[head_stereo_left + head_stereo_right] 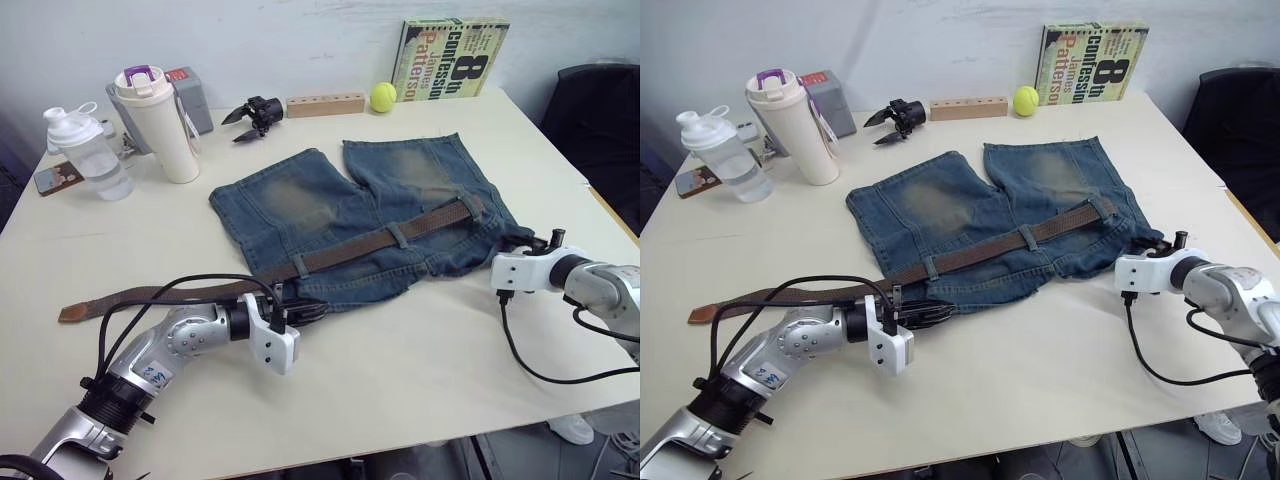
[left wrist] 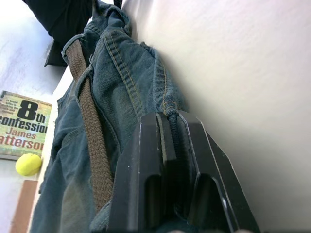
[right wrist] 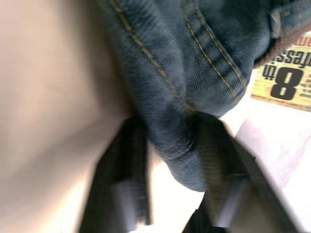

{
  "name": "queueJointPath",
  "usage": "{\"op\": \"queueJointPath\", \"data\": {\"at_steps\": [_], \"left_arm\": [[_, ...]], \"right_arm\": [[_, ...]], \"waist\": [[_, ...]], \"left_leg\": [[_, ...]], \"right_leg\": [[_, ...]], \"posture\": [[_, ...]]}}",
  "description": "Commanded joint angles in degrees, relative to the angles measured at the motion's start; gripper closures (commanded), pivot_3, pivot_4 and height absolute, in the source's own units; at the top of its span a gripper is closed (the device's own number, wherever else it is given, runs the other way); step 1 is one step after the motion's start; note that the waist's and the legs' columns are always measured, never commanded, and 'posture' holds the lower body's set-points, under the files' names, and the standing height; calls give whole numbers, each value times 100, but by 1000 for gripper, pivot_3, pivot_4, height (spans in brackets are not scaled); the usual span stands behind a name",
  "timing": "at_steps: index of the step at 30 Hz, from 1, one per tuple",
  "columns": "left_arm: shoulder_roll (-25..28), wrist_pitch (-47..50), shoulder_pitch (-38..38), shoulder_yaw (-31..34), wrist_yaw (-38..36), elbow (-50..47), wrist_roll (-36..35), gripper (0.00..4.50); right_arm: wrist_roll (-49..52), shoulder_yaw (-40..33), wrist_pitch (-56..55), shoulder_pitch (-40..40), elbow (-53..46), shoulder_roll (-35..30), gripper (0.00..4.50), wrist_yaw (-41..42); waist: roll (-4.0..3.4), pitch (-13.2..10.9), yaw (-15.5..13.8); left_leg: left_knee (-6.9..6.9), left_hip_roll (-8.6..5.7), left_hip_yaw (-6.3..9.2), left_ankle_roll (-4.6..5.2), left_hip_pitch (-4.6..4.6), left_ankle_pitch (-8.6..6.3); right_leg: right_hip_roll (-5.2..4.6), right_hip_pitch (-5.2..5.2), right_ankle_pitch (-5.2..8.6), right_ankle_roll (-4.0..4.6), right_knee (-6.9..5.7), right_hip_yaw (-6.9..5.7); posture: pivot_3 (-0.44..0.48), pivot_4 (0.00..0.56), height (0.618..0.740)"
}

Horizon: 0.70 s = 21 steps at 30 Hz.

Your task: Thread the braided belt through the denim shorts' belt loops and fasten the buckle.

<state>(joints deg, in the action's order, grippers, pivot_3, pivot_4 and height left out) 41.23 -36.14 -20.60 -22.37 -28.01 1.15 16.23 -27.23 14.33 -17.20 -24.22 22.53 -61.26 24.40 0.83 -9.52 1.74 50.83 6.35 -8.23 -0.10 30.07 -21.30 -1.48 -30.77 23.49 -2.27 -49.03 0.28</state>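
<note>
My left pincer (image 1: 300, 312) clamps the waistband edge of the denim shorts (image 1: 300, 205) mid-table (image 1: 400, 380), the braided belt (image 1: 390, 238) running through the belt loops (image 1: 398, 235), while my outstretched right pincer (image 1: 1148, 243) grips the opposite waistband corner.

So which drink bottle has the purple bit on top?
The tall cream tumbler with the purple lid loop. The shorter clear shaker bottle beside it, nearer the table's edge, has a white cap instead.

faded blue shorts (image 1: 340, 215) with yellowish patches, centre frame. dark-brown woven belt (image 1: 330, 255), tan tip at left. yellow ball (image 1: 383, 96) up top. cream tumbler (image 1: 158, 125), lid perhaps purple-trimmed, upper left.
</note>
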Motion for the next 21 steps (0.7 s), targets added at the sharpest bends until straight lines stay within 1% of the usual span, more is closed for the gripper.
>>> {"op": "queueJointPath", "data": {"at_steps": [1, 3, 5, 8, 10, 11, 13, 15, 18, 21], "left_arm": [[89, 140, -199, 164, 167, 1065, 623, 4500], [212, -26, -297, 193, 263, 1382, 701, 4500], [407, -247, -415, 214, 460, 1846, 876, 4500], [619, -541, -585, 174, 674, 2482, 1003, 4500], [794, -685, -823, 60, 1062, 3177, 1332, 4500], [841, -748, -920, 44, 1238, 3485, 1401, 4500], [885, -905, -1043, -20, 1437, 3811, 1455, 4500], [889, -1114, -1081, -36, 1501, 3912, 1369, 4500], [997, -1312, -1052, -31, 1488, 3902, 1337, 4500], [1119, -1542, -976, -2, 1264, 3885, 1116, 4500]], "right_arm": [[168, -87, 121, 44, -361, 283, 4482, 317], [198, -98, 273, -11, -406, 513, 4482, 444], [151, -49, 502, -141, -476, 796, 4482, 559], [-17, 43, 654, -346, -434, 1095, 4482, 650], [-125, 154, 841, -599, -281, 1435, 4482, 670], [-114, 196, 959, -668, -281, 1636, 4482, 714], [-112, 255, 1158, -669, -367, 1896, 4482, 863], [13, 211, 1413, -529, -555, 2003, 4482, 1113], [425, 62, 1689, -24, -1248, 1899, 4482, 1713], [437, -10, 1877, 310, -1695, 1767, 4482, 1934]], "waist": [[-10, 6, 0], [-17, 17, 1], [-7, 35, 11], [-2, 52, 49], [-13, 67, 86], [-17, 76, 99], [-30, 104, 113], [-32, 123, 121], [-33, 139, 112], [-43, 152, 83]], "left_leg": [[11, 6, 1, 0, 1, 0], [20, 17, 0, 0, 0, 0], [25, 25, 0, 0, -5, 0], [25, 35, 6, -16, -48, -9], [29, 24, 61, -59, -88, -33], [30, 12, 89, -77, -88, -43], [23, -48, 178, -80, -96, -45], [26, -61, 216, -62, -96, -35], [28, -61, 227, -68, -102, -38], [26, -73, 324, -120, -117, -66]], "right_leg": [[4, 0, 0, 4, -4, 0], [13, -1, -1, 19, -6, 0], [20, -1, -5, 27, -6, 0], [60, 1, -12, 43, -5, 23], [101, 24, -5, 39, 4, 36], [104, 26, -6, 40, 7, 28], [112, 42, -13, 48, 4, 17], [116, 52, -29, 27, -15, 5], [136, 27, -29, 18, -75, 5], [224, 39, -7, 58, -78, -4]], "posture": [[0, 150, 657], [0, 150, 657], [0, 150, 657], [0, 150, 657], [0, 150, 657], [0, 150, 657], [0, 150, 657], [0, 150, 657], [0, 150, 657], [0, 150, 657]]}}
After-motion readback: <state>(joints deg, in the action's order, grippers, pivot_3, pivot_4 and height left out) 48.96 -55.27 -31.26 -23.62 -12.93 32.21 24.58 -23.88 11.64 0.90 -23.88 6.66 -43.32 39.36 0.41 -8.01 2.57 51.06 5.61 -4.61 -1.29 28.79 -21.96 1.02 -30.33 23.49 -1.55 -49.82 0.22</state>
